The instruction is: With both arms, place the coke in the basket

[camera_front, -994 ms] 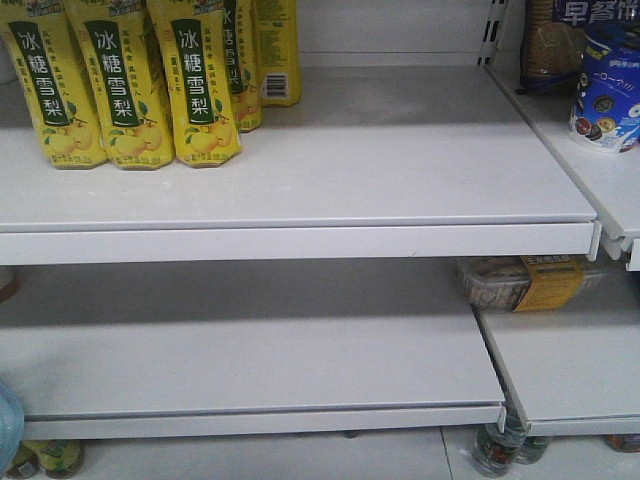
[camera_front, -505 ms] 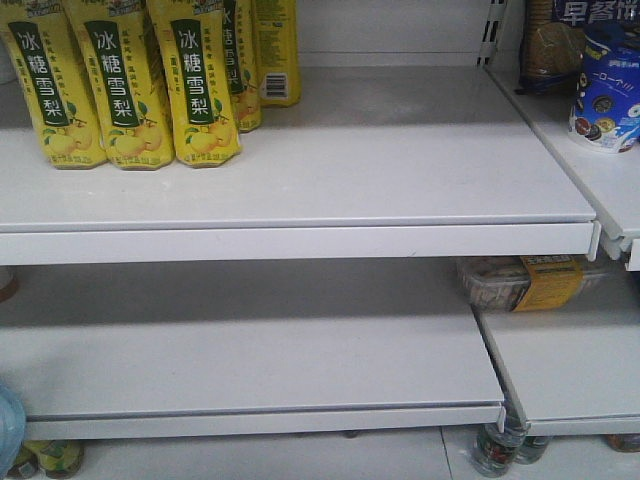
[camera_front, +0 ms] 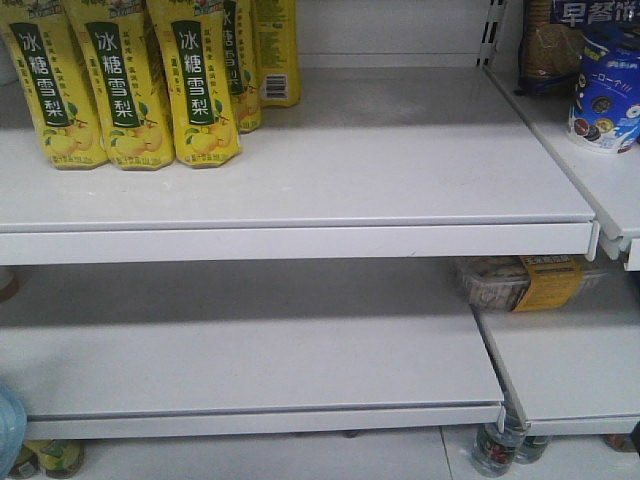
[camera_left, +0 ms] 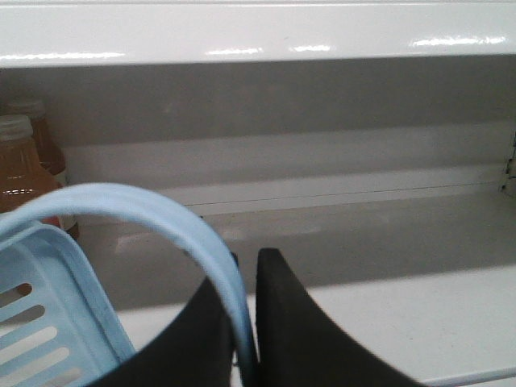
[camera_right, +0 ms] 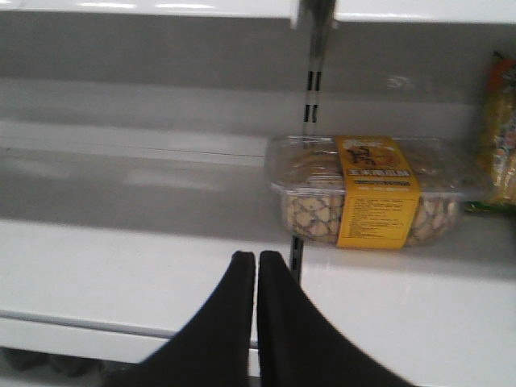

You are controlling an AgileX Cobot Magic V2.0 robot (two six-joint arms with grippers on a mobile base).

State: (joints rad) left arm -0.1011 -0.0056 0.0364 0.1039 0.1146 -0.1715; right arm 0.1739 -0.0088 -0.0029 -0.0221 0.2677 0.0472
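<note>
Here the white shelf (camera_front: 300, 160) carries yellow drink bottles (camera_front: 130, 80) at far left. The basket (camera_left: 48, 322) hangs at near left, its handle (camera_left: 161, 222) clamped between the left gripper (camera_left: 246, 322) fingers. The right gripper (camera_right: 256, 278) is closed, empty, before a snack box (camera_right: 367, 189). No coke visible.

shop | white retail shelving (camera_front: 300, 190) | yellow drink bottles (camera_front: 125, 80) | packaged snack box (camera_right: 367, 193)

"冰糖雪梨" on the yellow bottles (camera_front: 120, 85), "早餐" on a packet at top right; other labels illegible.
</note>
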